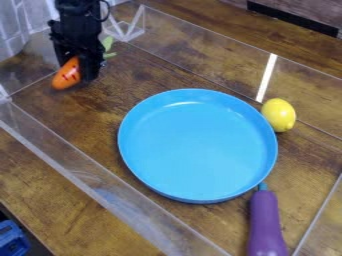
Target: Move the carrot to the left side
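On the dark wooden tabletop (pixel 187 70), walled by a clear plastic barrier (pixel 60 150), the round blue toy pan (pixel 197 143) fills the middle and leaves only the margins free. At the far left corner the black robot gripper (pixel 76 62) points straight down, its jaws shut on the small orange toy carrot (pixel 67 72), which hangs tilted, low over the wood or perhaps touching it. That spot is well clear of the pan, so it looks like the intended drop point and release seems the next step. The long purple handle juts from the pan's lower right rim, and the small yellow toy lemon (pixel 278 113) sits just beside its right edge.
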Controlling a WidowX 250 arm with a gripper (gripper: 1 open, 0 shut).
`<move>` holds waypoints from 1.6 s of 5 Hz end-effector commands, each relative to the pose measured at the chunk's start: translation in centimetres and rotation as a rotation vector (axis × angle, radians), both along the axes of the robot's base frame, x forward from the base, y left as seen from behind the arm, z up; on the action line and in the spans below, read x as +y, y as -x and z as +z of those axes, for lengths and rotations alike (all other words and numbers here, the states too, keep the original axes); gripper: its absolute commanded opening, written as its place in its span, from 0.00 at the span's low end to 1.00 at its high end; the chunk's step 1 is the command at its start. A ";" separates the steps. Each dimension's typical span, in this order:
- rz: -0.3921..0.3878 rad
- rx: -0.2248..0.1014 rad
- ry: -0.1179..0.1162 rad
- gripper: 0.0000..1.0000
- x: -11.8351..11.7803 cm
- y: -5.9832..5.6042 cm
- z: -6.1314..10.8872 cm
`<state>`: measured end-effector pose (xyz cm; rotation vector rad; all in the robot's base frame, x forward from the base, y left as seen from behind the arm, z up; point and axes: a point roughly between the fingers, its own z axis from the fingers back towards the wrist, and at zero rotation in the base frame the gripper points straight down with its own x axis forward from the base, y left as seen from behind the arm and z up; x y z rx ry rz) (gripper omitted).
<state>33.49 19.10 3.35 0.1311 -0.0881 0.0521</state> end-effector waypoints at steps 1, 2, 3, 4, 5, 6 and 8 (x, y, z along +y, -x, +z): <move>0.002 -0.061 -0.038 0.00 0.1 -1.4 1.6; 0.005 -0.069 -0.040 0.00 -0.4 -1.9 1.4; 0.005 -0.077 -0.046 0.00 -0.3 -2.2 1.5; 0.014 -0.081 -0.055 0.00 -0.2 -2.4 1.9; 0.023 -0.084 -0.062 0.00 -0.2 -2.4 2.3; 0.028 -0.086 -0.065 0.00 -0.2 -2.5 2.3; 0.038 -0.090 -0.071 0.00 -0.6 -2.8 2.5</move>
